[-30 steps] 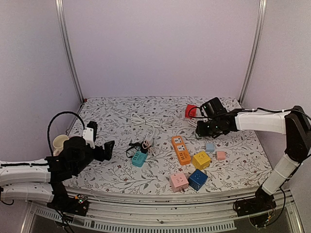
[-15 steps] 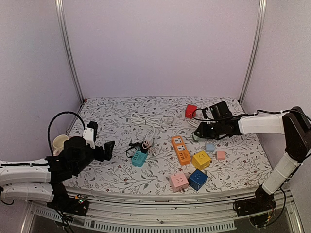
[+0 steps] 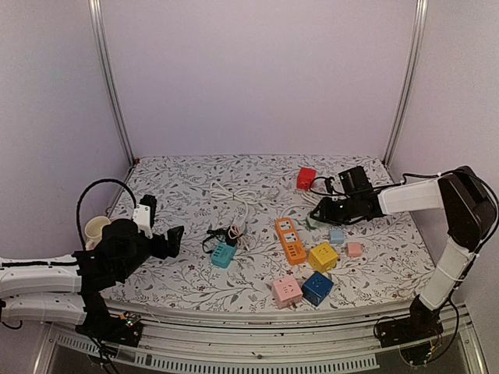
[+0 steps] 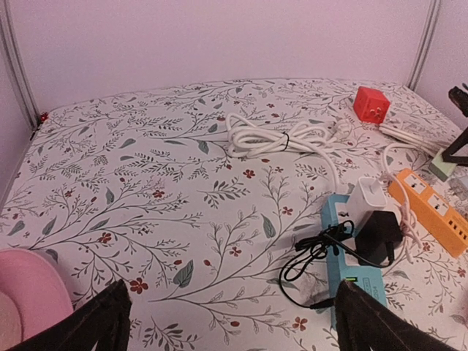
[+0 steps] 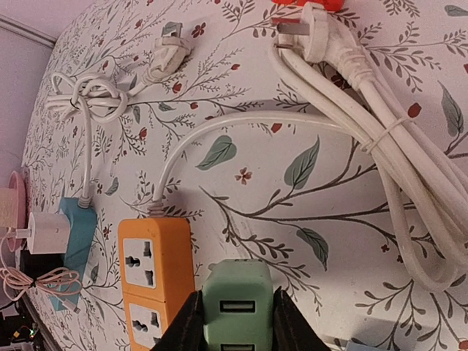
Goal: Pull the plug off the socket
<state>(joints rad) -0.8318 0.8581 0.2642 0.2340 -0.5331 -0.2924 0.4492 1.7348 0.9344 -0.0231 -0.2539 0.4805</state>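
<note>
My right gripper [image 3: 319, 212] [image 5: 235, 323] is shut on a mint-green USB plug [image 5: 236, 301], its fingers [image 5: 186, 327] on both sides. The plug sits just beside the cable end of the orange power strip [image 5: 152, 272] [image 3: 289, 240], out of its sockets, which are empty. I cannot tell whether it touches the table. A teal power strip [image 4: 336, 219] [image 3: 223, 254] carries a white adapter [image 4: 368, 200] and a black adapter [image 4: 380, 234]. My left gripper [image 4: 230, 325] [image 3: 173, 236] is open and empty, raised above the table, left of the teal strip.
A bundled white cable [image 5: 380, 146] lies beyond the right gripper, another coil [image 4: 281, 139] mid-table. A red cube [image 3: 306, 178] sits at the back. Yellow [image 3: 322, 256], blue [image 3: 317, 287] and pink [image 3: 287, 291] cube sockets lie near the front. A pink cup [image 4: 29, 300] is at the left.
My right arm has swung lower and slightly left, bringing the gripper with the green plug down beside the orange strip's far end. The left arm has not moved.
</note>
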